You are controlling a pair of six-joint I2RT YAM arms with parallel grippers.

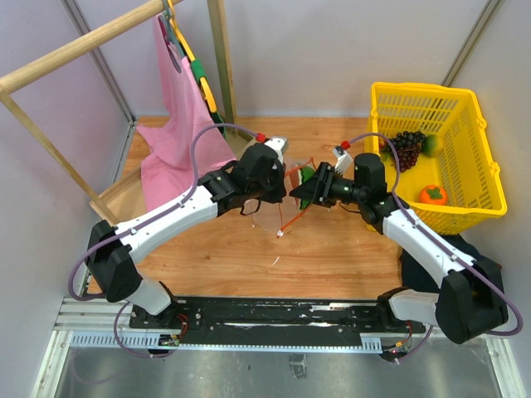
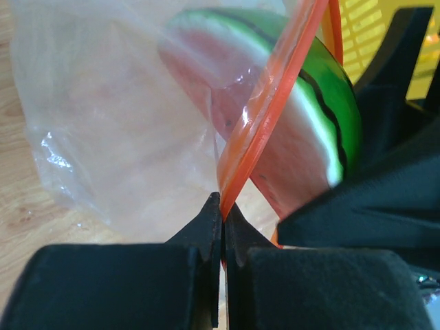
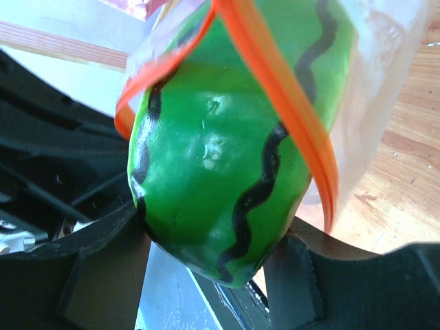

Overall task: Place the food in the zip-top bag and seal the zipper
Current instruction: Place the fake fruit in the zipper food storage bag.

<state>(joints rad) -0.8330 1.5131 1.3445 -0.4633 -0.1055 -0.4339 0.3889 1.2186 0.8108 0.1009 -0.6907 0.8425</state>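
Note:
My left gripper [image 1: 286,181] [image 2: 223,214] is shut on the orange-red zipper strip [image 2: 265,110] of the clear zip-top bag [image 2: 117,124], held above the table. My right gripper [image 1: 309,189] [image 3: 210,258] is shut on the watermelon slice [image 3: 220,158], green rind with black stripes. The slice [image 2: 302,130] sits partly inside the bag's open mouth, with the orange strip [image 3: 289,110] looped around it. In the top view the slice [image 1: 308,176] shows as a green patch between the two grippers. The grape bunch [image 1: 406,147], the lime [image 1: 432,145] and the persimmon [image 1: 432,195] lie in the yellow basket. The mango is out of view.
The yellow basket [image 1: 489,178] stands at the right of the wooden table [image 1: 232,253]. A pink cloth [image 1: 178,124] hangs from a wooden rack [image 1: 75,54] at the back left. A small white object [image 1: 343,152] lies in front of the grippers.

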